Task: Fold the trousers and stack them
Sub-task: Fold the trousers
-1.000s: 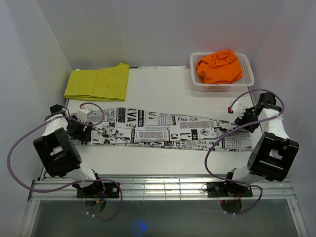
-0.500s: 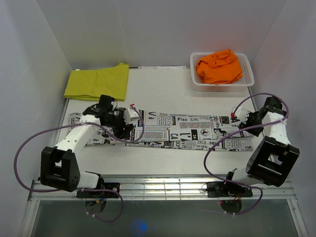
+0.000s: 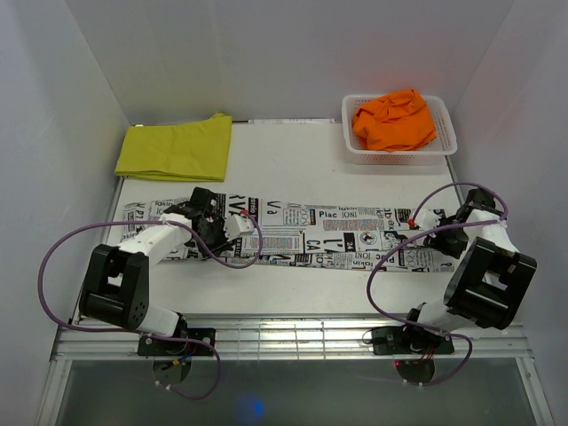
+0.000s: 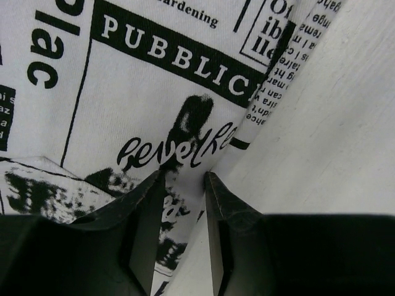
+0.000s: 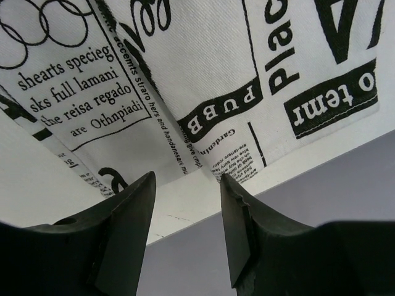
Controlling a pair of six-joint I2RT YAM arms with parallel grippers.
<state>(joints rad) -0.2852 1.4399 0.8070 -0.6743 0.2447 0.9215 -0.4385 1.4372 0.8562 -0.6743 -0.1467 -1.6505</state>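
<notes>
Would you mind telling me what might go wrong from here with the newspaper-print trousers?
The left tool is closing on only the edge of the newspaper-print trousers, so the cloth may slip out. The right tool stands open at the other end, holding nothing; a one-sided pull could drag the trousers askew. The left arm's purple cable loops over the cloth and might snag it.

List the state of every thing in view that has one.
print trousers: spread out flat, unfolded
yellow trousers: folded flat
orange trousers: crumpled in a heap
basket: upright, holding the orange trousers
left gripper: jaws closing on the print trousers' edge
right gripper: jaws open over the print trousers
</notes>
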